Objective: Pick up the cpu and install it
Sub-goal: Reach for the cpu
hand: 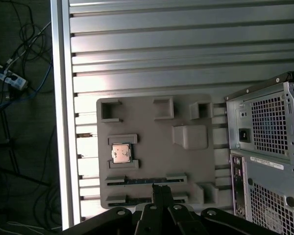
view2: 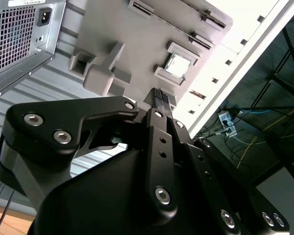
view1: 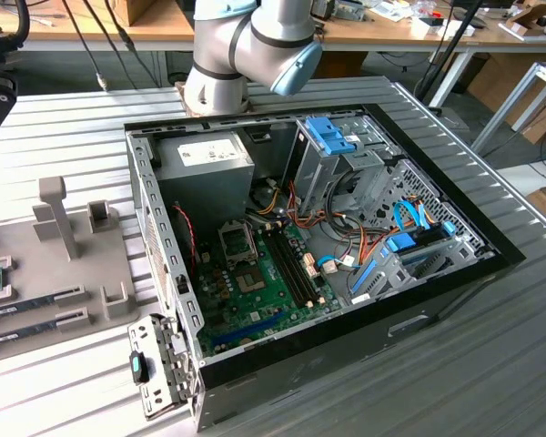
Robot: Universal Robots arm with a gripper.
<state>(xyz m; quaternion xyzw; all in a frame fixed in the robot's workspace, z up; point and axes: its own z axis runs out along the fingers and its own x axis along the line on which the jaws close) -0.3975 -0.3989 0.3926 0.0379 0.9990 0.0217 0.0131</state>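
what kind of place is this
Probably a robotics lab or workshop: an open black desktop computer case sits on a ribbed aluminium table, beside a grey plastic fixture tray holding the small silver square cpu.

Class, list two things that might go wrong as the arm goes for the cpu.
1. The jaws look shut above the tray; unless opened, they would likely press on the cpu instead of gripping it.
2. A memory stick lies in a slot beside the cpu; a slightly off descent might strike it.

The cpu (hand: 121, 153) lies open above, brackets (hand: 122, 139) flanking.
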